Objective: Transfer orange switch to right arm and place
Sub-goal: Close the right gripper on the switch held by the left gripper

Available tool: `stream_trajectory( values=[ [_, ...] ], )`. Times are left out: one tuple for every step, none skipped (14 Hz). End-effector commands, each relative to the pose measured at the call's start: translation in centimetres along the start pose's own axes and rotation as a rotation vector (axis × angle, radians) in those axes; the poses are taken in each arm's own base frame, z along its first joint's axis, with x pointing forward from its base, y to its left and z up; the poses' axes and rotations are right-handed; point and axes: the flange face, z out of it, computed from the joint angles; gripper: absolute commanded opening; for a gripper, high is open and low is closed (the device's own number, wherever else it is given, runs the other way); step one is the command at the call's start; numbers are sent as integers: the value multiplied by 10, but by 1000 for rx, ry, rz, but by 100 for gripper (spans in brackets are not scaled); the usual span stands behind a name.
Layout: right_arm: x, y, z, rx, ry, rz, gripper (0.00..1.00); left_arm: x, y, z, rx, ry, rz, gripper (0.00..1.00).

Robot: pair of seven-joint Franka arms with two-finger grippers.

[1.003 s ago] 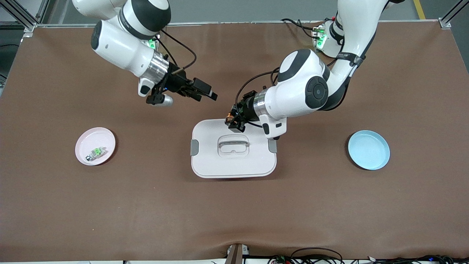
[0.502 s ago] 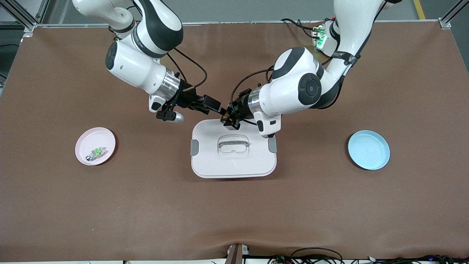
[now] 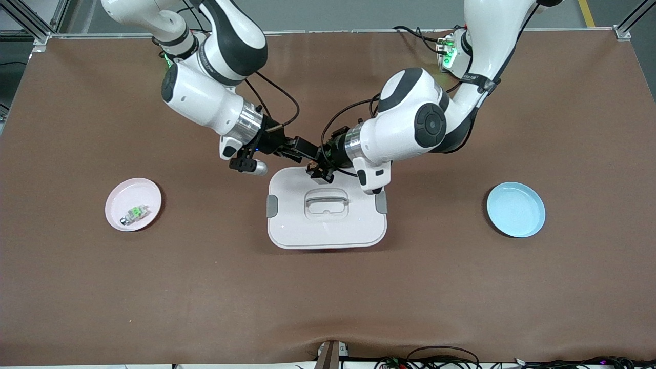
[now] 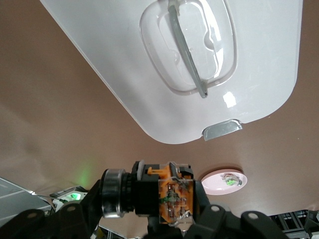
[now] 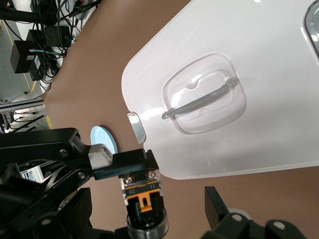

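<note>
A brown cloth-covered surface [image 3: 328, 297] carries a white rounded-square plastic lid with a clear recessed handle and grey side clips [image 3: 326, 225] at its middle, a round pale pink plate toward the left arm's end, and a round pale blue plate toward the right arm's end. The white jointed left arm [image 3: 410, 123] and the white jointed right arm [image 3: 205, 92] both reach in over the lid's edge nearest the robots' bases, where their black grippers meet. The left gripper [image 3: 319, 170] has its jaws closed on the orange switch [image 4: 172, 194], a tiny black blocky component with an orange face and a metal ring, held in the air over that edge. The right gripper [image 3: 305, 149] has its jaws spread wide, one finger on each side of the switch without clamping it. A small whitish piece with a bright green top [image 3: 135, 211] lies in the pink plate.
</note>
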Motion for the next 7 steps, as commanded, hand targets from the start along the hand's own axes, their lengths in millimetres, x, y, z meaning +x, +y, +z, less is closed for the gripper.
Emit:
stream_trajectory(
  values=[
    [3, -5, 8, 19, 6, 3, 100, -5, 6, 1, -14, -19, -8, 0],
    [3, -6, 7, 20, 5, -1, 100, -5, 6, 1, -14, -19, -8, 0],
    [3, -6, 7, 20, 5, -1, 96, -5, 6, 1, -14, -18, -8, 0],
    [2, -6, 8, 20, 4, -4, 83, -5, 6, 1, -14, -18, -8, 0],
    [2, -6, 8, 20, 4, -4, 71, -5, 6, 1, -14, -18, -6, 0],
    [2, -6, 8, 20, 4, -4, 59, -5, 6, 1, -14, -18, -6, 0],
    [2, -6, 8, 20, 4, -4, 46, -5, 6, 1, -14, -18, -6, 0]
  ],
)
